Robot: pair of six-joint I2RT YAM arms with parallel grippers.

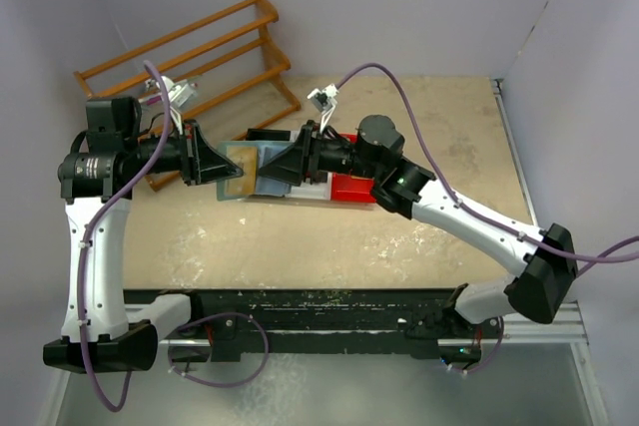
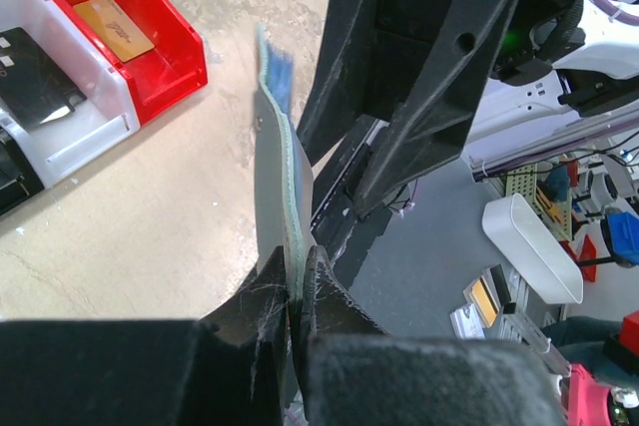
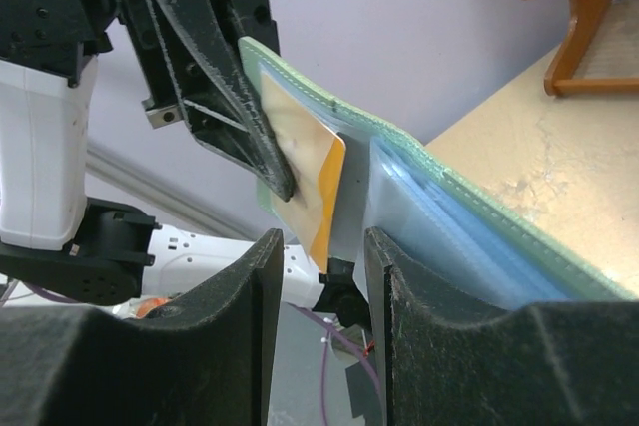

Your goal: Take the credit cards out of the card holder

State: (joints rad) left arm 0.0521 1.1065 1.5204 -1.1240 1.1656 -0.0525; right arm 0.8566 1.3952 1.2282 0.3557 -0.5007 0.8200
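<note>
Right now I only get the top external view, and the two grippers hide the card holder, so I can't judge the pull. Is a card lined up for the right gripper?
Observer: Yes. The right wrist view shows an orange card sticking out of the card holder, between the open jaws of the right gripper, with a gap on each side.
Operator: Is the left gripper closed on the holder?
Observer: Yes. In the left wrist view the left gripper is shut on one edge of it.
Operator: Any cards out already?
Observer: An orange-gold card lies in the red bin, and a black card in the white bin.
</note>
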